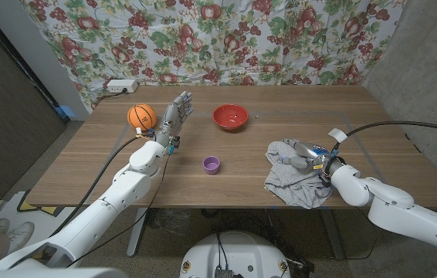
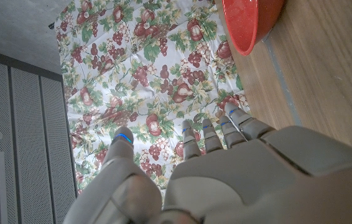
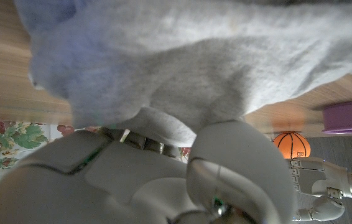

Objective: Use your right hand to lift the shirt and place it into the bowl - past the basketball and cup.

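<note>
the right hand [image 1: 316, 164] has its fingers [image 3: 163, 127] dug into the grey shirt [image 1: 292, 171]; in the right wrist view the cloth drapes right over them and a fold sits pinched against the thumb, so i judge the fingers closed on the shirt, though the grip itself is mostly buried in fabric. the shirt is a rumpled heap on the surface [image 1: 226, 193], spread out around and under the hand, with its longer run going from the hand toward the near edge of the surface. whether any of it is off the wood yet, i cannot tell.

taking the shirt as the landmark: the red bowl [image 1: 230, 117] lies away from it toward the robot's left and farther back, well apart. the small purple cup [image 1: 211, 164] sits left of the shirt, on the nearer side of the bowl, and the basketball [image 1: 140, 116] is beyond the bowl again, leftward. so the carry runs leftward and away from the robot.

the left hand [image 1: 175, 117] is held level between basketball and bowl, fingers spread, holding nothing.
</note>
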Available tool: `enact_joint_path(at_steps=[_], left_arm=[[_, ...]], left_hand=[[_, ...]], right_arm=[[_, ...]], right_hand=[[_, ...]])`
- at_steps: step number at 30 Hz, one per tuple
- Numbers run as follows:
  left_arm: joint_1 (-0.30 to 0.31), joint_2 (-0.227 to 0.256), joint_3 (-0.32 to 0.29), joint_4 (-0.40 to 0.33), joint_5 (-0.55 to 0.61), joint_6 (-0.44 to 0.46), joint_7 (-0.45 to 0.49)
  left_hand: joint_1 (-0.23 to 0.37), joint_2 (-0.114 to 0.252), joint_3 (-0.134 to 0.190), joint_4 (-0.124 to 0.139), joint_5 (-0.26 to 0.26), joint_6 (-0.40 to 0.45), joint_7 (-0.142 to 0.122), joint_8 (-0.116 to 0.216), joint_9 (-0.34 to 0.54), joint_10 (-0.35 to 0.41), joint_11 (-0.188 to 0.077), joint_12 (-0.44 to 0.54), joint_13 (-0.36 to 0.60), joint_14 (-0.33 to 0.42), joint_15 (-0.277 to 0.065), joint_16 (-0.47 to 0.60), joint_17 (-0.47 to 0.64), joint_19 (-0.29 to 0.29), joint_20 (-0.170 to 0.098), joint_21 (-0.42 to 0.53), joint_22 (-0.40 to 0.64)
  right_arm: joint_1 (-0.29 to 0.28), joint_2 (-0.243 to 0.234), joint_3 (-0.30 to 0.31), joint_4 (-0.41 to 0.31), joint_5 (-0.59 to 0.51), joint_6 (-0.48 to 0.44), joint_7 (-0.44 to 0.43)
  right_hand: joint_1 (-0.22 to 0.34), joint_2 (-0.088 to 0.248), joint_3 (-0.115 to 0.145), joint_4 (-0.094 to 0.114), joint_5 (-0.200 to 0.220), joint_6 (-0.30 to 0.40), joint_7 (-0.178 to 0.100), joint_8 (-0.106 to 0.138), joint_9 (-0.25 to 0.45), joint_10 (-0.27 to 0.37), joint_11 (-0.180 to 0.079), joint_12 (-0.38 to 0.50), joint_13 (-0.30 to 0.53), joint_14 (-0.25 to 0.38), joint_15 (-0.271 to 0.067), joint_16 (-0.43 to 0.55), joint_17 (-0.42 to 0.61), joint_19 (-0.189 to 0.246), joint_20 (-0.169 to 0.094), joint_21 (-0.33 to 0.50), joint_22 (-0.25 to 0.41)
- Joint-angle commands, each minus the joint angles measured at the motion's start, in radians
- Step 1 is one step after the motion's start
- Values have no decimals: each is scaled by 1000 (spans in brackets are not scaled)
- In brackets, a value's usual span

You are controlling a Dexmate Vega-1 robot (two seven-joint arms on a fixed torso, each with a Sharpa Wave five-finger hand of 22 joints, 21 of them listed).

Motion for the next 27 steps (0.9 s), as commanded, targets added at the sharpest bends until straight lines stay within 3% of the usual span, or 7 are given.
enact_joint_path(at_steps=[1, 4, 20, 23, 27], left_arm=[[1, 1, -3, 3, -5, -4, -6], [1, 3, -5, 3, -6, -4, -7], [6, 4, -5, -6, -4, -3, 0], [2, 1, -3, -4, -2, -4, -2], [1, 0, -2, -3, -2, -2, -1]], left_hand=[[7, 5, 6, 3, -2, 4, -1, -1, 5, 1, -1, -1, 3, -5, -8, 2, 5, 5, 0, 0, 4], [6, 5, 7, 3, -2, 3, -1, -1, 5, 0, 1, -2, 3, -5, -8, 2, 5, 5, -1, 1, 4], [6, 5, 7, 3, -2, 4, -2, -1, 5, 0, 1, -2, 3, -4, -7, 2, 5, 5, -1, 1, 4], [6, 5, 7, 3, -2, 4, -1, -1, 5, 0, 1, -2, 3, -5, -7, 2, 5, 6, -1, 1, 4], [6, 6, 7, 4, -2, 4, 0, -1, 5, -1, 1, -2, 3, -5, -8, 2, 5, 5, -1, 1, 4]], right_arm=[[-6, 7, 4, -6, -3, -7, -15], [-7, 10, 6, -5, 0, -3, -22], [-7, 11, 9, 4, 0, 16, -31], [-9, 12, 10, 8, 3, 20, -36], [-13, 15, 13, 11, 2, 23, -47]], right_hand=[[29, -4, 7, 2, -2, 28, 0, 15, 14, 47, -8, 51, 37, 29, -132, 21, 29, 309, -113, 20, 5], [45, -7, 6, 6, -4, 58, 0, 26, 23, 88, -30, 100, 71, 47, -140, 39, 55, 312, -118, 34, 5], [79, -13, -1, 11, -9, 154, -6, 71, 58, 122, -44, 194, 152, 98, -162, 89, 120, 329, -137, 72, 7], [94, -15, -4, 11, -11, 161, -8, 78, 74, 138, -62, 232, 185, 153, -175, 126, 148, 342, -149, 91, 8], [114, -15, -4, 8, -12, 172, -10, 87, 89, 145, -66, 265, 218, 186, -179, 155, 177, 356, -166, 109, 10]])
